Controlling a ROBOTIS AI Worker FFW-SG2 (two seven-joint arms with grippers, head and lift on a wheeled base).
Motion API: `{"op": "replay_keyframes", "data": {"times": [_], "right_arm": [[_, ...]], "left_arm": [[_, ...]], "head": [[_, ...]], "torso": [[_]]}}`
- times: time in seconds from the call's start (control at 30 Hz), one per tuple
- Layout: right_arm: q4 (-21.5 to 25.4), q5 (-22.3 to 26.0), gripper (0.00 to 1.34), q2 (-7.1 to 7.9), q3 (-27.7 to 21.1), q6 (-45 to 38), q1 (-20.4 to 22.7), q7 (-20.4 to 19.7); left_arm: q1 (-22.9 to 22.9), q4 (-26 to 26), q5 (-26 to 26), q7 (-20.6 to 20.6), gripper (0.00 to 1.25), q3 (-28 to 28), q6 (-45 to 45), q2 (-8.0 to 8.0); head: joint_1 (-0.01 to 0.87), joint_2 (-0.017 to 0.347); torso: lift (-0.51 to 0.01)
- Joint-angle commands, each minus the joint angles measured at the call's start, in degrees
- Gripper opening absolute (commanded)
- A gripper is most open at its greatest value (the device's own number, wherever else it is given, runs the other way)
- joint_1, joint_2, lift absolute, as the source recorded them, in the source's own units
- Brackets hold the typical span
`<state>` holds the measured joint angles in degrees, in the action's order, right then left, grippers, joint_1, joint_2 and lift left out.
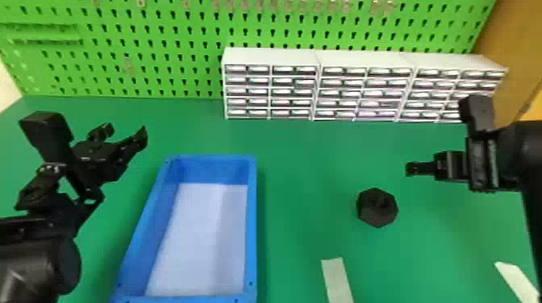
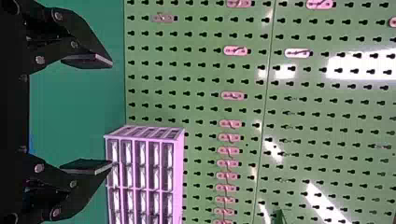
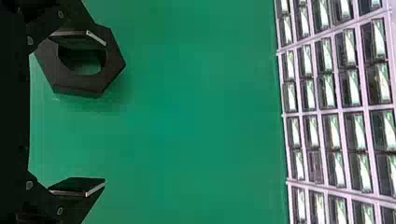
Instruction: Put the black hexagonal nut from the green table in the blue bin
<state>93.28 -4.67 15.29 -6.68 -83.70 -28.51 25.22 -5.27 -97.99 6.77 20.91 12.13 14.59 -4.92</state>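
OK so the green worktop (image 1: 306,161) spreads out on every side of the blue bin (image 1: 252,225), and its back edge meets the green pegboard (image 1: 159,23) well behind the bin. The white drawer units (image 1: 270,56) line that edge, back and mostly right of the bin, with a decent band of green between. The bin's long walls run front to back, pale floor inside, and there's a nice wide gap off its right wall. Left gripper (image 1: 122,132) hangs just left of the bin's far end, released, fingers spread. Right gripper (image 1: 411,168) is well to the bin's right, also released and wide open. Two pale strips (image 1: 338,280) sit right of the bin's near end. And the black hexagonal nut (image 1: 367,205): flat on the worktop, right of the bin and well apart from it, dark, chunky, six crisp corners, big round hole showing green through it.
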Motion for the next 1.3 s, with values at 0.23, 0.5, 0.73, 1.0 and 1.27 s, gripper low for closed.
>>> {"op": "replay_keyframes", "data": {"times": [0.23,0.5,0.73,1.0,1.27], "right_arm": [[-4.9,-0.1,1.09,-1.22,2.5,2.7,-1.5,0.0],[-8.1,-0.4,1.09,-2.28,4.0,4.4,-2.2,0.0],[-10.2,-0.6,1.09,-2.98,4.7,5.6,-2.2,0.0],[-11.6,-1.6,1.09,-3.16,4.8,5.9,-2.2,0.0],[-12.1,-2.7,1.09,-3.07,4.6,5.9,-1.8,0.0]], "left_arm": [[0.0,0.0,0.0,0.0,0.76,-0.1,0.0,0.0],[-0.1,0.0,0.0,-0.1,0.76,-0.2,0.0,0.0],[-0.2,0.1,0.0,0.0,0.76,-0.2,0.0,0.0],[-0.3,0.0,0.0,0.0,0.76,-0.3,0.0,0.0],[-0.3,0.0,0.0,-0.1,0.76,-0.3,0.0,0.0]], "head": [[0.691,0.009],[0.691,0.009],[0.691,0.009],[0.691,0.009],[0.691,0.009]], "torso": [[-0.097],[-0.097],[-0.097],[-0.097],[-0.097]]}}
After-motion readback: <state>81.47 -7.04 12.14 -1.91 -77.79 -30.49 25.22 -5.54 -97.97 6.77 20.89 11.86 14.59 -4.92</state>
